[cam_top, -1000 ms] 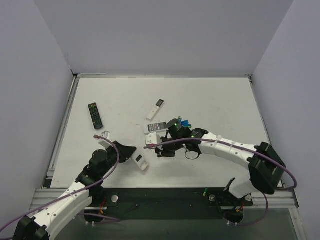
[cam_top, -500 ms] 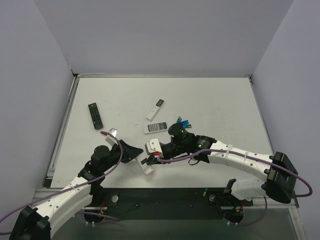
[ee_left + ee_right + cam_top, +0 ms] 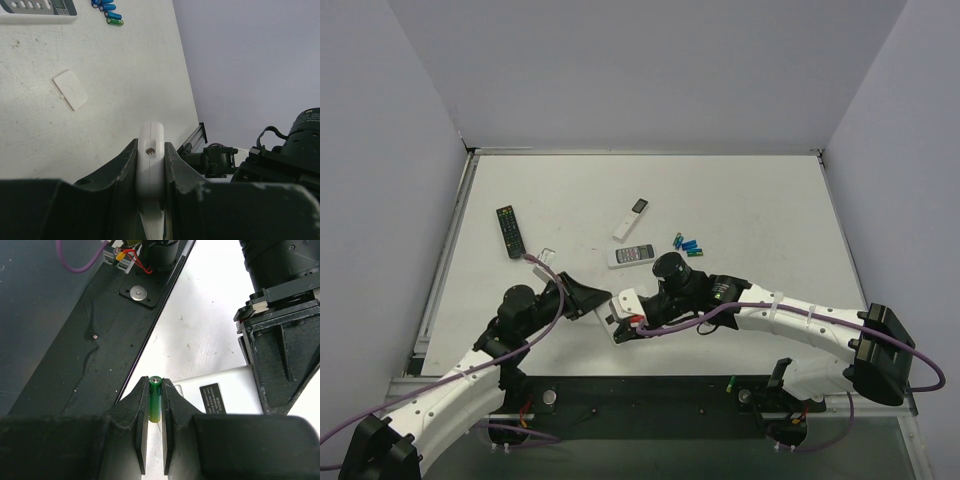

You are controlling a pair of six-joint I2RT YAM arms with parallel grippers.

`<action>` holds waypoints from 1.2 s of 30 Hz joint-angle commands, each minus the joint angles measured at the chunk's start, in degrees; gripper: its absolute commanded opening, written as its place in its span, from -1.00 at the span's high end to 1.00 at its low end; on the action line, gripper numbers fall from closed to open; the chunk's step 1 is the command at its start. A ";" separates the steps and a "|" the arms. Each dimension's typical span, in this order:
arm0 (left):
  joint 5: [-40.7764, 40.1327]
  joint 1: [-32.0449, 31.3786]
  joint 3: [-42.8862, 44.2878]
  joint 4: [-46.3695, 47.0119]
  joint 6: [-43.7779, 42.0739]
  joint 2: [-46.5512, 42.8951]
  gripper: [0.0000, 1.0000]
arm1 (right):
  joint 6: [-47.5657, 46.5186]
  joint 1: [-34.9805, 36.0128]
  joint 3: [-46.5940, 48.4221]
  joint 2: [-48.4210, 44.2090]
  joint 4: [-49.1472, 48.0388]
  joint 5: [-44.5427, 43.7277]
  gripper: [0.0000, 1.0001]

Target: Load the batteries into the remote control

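Green battery [image 3: 155, 407] pinched in right gripper [image 3: 154, 390]; left gripper [image 3: 151, 148] seemingly clamps the remote control [image 3: 150, 172].

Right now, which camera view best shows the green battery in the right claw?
The right wrist view: the green battery sits pinched in the right claw, seen close up. The top view leaves it too small to make out; the left wrist view shows only the loose batteries.

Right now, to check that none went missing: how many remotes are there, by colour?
Black: 1, the long black remote
White: 3, the slim white remote, the white remote with grey screen, the remote control in the left gripper
Total: 4
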State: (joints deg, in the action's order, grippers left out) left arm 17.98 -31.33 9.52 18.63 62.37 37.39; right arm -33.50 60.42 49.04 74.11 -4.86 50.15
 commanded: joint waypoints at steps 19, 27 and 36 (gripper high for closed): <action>5.84 0.22 5.86 3.08 1.26 -0.91 1.00 | -4.30 0.40 1.41 0.16 2.05 3.90 1.00; 6.63 0.13 6.48 2.64 0.65 -0.04 1.00 | -4.39 0.40 2.55 -0.19 1.96 4.16 1.00; 6.89 -0.13 7.53 1.49 -0.41 0.14 1.00 | -3.95 0.40 1.94 -0.81 0.91 3.99 1.00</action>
State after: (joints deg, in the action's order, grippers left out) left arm 23.22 -31.33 13.30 17.80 62.30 37.58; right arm -36.29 60.47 49.19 74.13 -2.42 50.89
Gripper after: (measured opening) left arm 0.297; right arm 0.065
